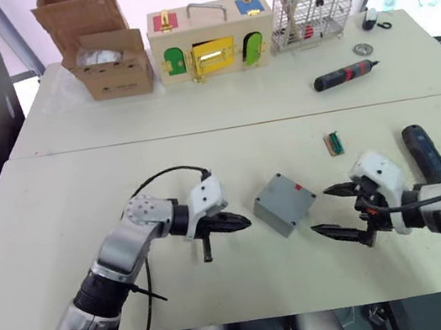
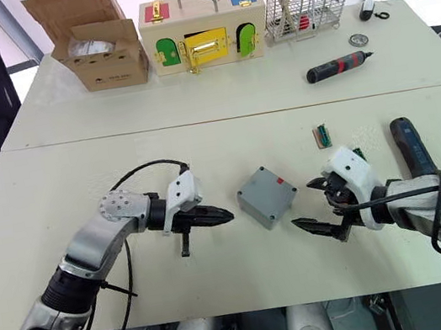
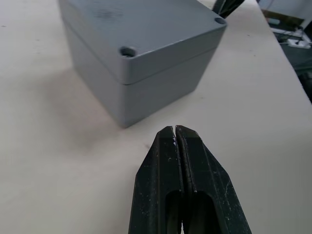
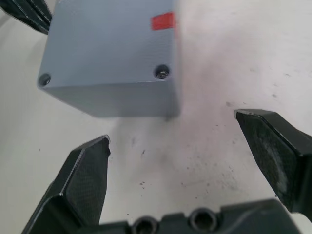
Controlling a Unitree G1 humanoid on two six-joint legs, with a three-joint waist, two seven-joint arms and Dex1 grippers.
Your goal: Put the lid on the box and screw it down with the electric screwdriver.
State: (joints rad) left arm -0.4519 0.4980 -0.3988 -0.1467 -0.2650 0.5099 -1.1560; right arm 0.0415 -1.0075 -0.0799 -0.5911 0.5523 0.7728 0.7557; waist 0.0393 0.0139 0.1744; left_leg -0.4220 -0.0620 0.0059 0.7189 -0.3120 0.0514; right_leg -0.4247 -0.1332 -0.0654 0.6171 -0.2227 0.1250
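The grey box [image 1: 284, 203] stands mid-table with a red mark on its top. The lid [image 3: 146, 29] sits on it, with a seam below and screw holes at its corners. My left gripper [image 1: 244, 223] is shut and empty, its tips just left of the box and pointing at it. My right gripper [image 1: 322, 210] is open and empty, a short way right of the box, and the box lies beyond its spread fingers [image 4: 87, 170]. The electric screwdriver [image 1: 425, 153] lies on the table beside my right forearm.
A small green part [image 1: 335, 143] lies behind the right gripper. Further back are a black-and-red screwdriver [image 1: 344, 75], a round metal piece [image 1: 364, 48], a wire basket [image 1: 314, 7], a wooden box with coloured doors [image 1: 210, 40] and a cardboard box [image 1: 113, 64].
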